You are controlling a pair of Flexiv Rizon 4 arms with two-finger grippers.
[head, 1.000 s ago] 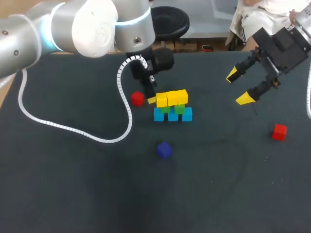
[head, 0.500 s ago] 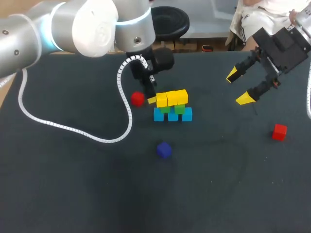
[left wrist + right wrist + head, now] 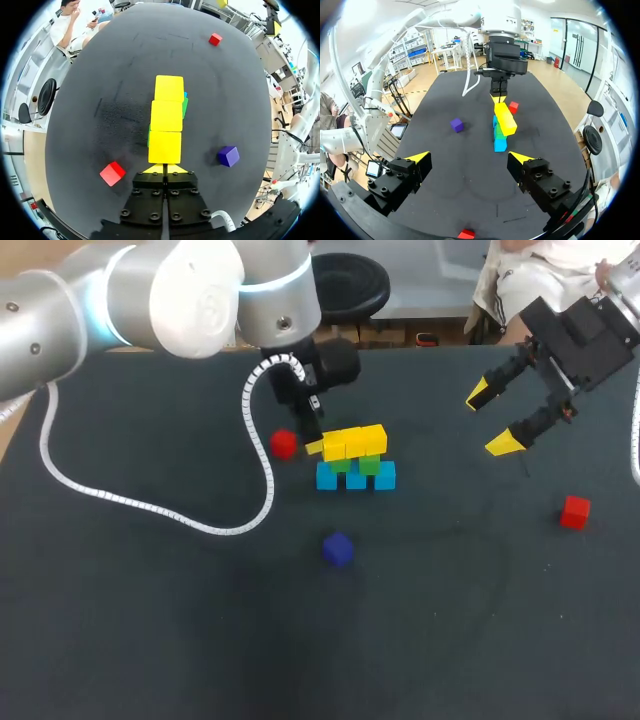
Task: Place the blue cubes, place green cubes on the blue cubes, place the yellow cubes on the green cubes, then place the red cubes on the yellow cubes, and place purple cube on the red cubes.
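- Centrally on the dark desk [image 3: 150, 620], a row of three blue cubes [image 3: 356, 477] forms the base of a stack.
- Two green cubes [image 3: 355, 464] sit on the blue cubes, and three yellow cubes [image 3: 353, 441] lie in a line on top of the green ones.
- The left hand [image 3: 164, 169] has its fingers pressed together with nothing between them. Its tips are right at the end yellow cube; I cannot tell whether they touch it.
- One red cube [image 3: 284, 444] lies on the desk just beside the left hand, apart from the stack.
- The right hand [image 3: 492, 420] hangs above the desk, well apart from the stack, fingers spread wide and empty.
- The other red cube [image 3: 574, 512] lies near the right hand.
- The purple cube [image 3: 338, 548] rests alone on the desk near the stack.
- A white coiled cable [image 3: 130, 502] trails from the left arm across the desk.
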